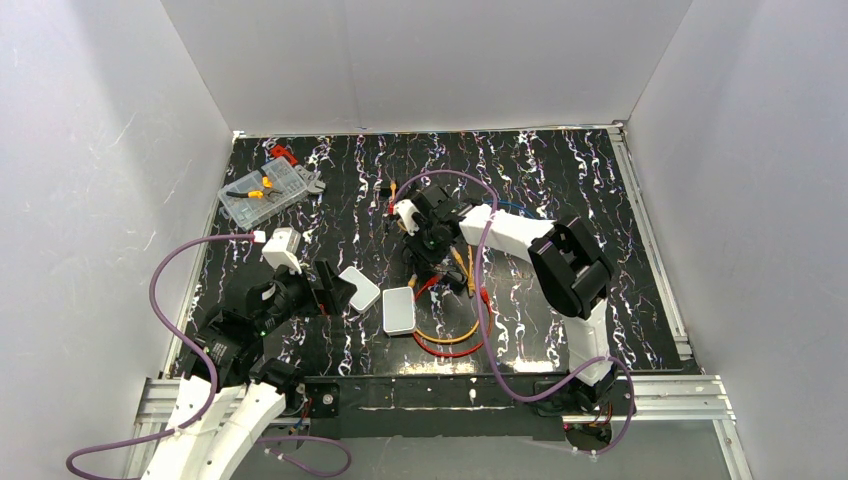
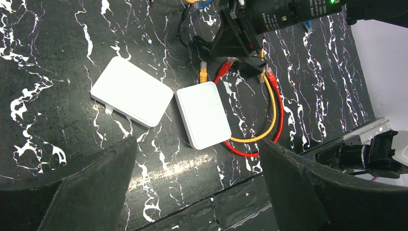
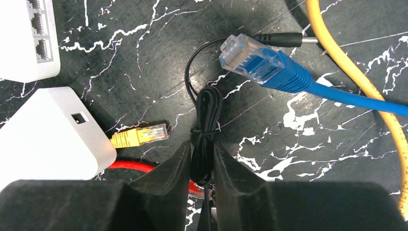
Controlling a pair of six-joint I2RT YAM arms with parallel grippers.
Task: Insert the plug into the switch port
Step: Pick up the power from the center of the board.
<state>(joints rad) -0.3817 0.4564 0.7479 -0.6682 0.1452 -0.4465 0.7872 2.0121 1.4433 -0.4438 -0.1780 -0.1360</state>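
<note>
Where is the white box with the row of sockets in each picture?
Top external: socket box just left of centre.
Left wrist: socket box left of centre.
Right wrist: socket box in the top left corner, cut off.
Shared landmark: the second white box beside it.

Top external: high behind the arm bases, looking down on the whole marbled table. Left wrist: lower, angled down at the white box. Right wrist: very close over the black cable; both wrist views share that box
</note>
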